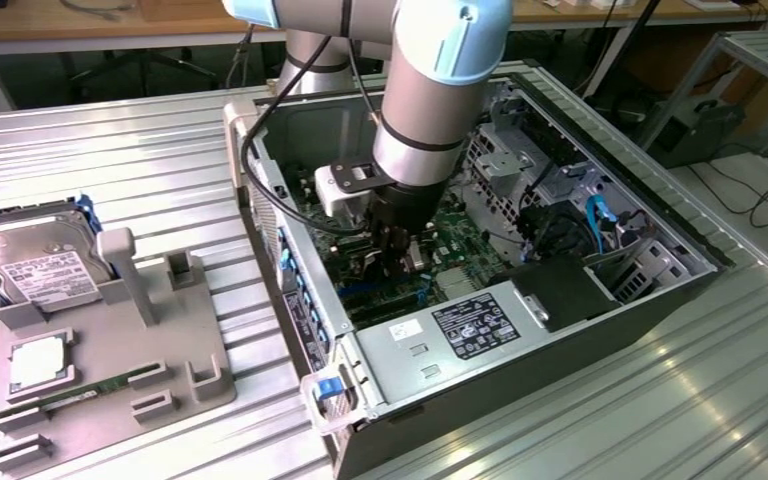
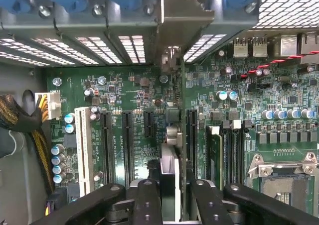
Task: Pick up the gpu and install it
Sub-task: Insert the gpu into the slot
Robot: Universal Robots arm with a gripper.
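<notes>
My gripper [image 1: 404,258] is deep inside the open computer case [image 1: 297,300], right above the green motherboard [image 1: 458,245]. It is shut on the gpu [image 2: 170,172], which the wrist view shows edge-on between the two black fingers [image 2: 145,201]. The thin dark card runs over the motherboard [image 2: 129,93] between the black expansion slots [image 2: 126,145]. Its pale metal bracket [image 2: 174,16] stands against the case's rear slot wall. I cannot tell whether the card's edge sits in a slot.
The power supply [image 1: 478,325] fills the case's near corner, with black cables [image 1: 558,235] and drive cages [image 1: 518,150] beyond. Outside the case, a grey fixture [image 1: 117,375] holds a hard drive [image 1: 37,265] and a green memory stick [image 1: 84,393]. An empty processor socket [image 2: 284,171] lies beside the memory slots [image 2: 229,150].
</notes>
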